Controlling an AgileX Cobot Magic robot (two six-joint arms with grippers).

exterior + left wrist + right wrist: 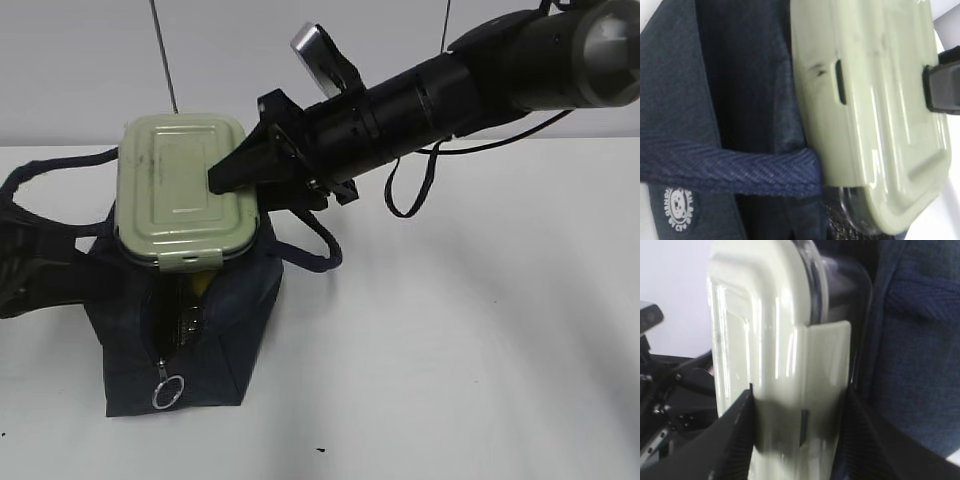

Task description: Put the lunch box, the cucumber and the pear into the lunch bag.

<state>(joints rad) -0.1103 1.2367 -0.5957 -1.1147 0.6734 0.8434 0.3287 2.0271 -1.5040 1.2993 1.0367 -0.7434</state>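
On lunch bag [675, 209] fabric, left wrist view: 1 round white printed badge, lettering too small to read. Right end effector [800, 425]: pinching lunch box [185, 190] across lid and base at its right edge, box held flat over bag mouth, zipper open, silver ring pull [168, 391] hanging. Left end effector: at left side of bag, state cannot be told. Right of bag: bare white desk [480, 330], wide room.

Your exterior view looks down at a slant from the front. Both wrist views sit very close: left faces the lunch box [875, 110] lid, right its edge [780, 365].
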